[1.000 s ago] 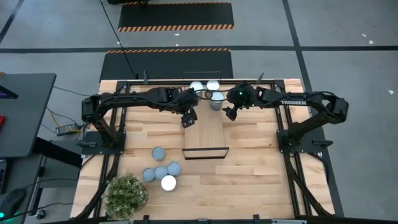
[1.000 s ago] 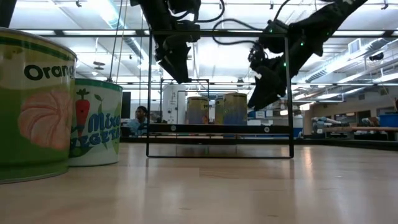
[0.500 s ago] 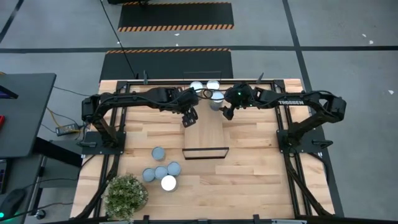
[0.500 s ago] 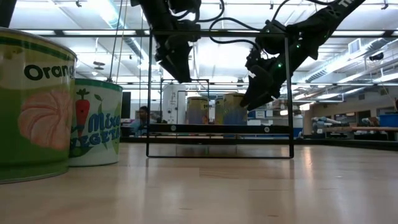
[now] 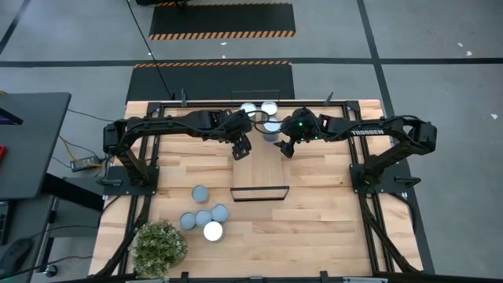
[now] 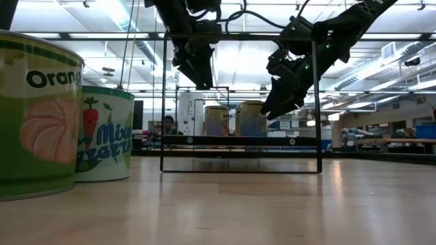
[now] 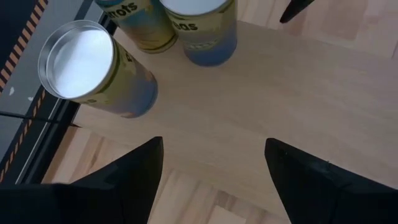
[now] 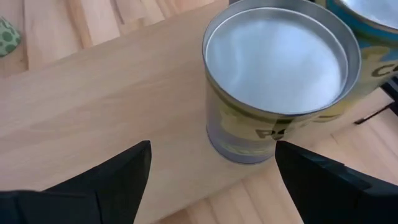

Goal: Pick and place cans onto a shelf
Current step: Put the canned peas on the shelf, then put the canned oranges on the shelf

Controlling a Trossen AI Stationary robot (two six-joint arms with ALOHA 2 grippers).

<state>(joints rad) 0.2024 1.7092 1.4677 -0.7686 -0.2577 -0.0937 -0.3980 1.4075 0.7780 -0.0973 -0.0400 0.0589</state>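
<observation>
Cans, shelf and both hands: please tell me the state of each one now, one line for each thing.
Cans on the shelf: three, upright, at its far end.
Cans on the table: five, upright, clustered near the plant, not yet placed.
Shelf: lying flat, its near part bare.
Left hand: open, empty, above the shelf.
Right hand: open, empty, beside the shelf cans.
Plant: upright at the table's near edge.

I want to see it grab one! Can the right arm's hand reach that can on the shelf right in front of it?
Probably yes. The right hand is open above the shelf, and the can stands just ahead with nothing between them.
</observation>
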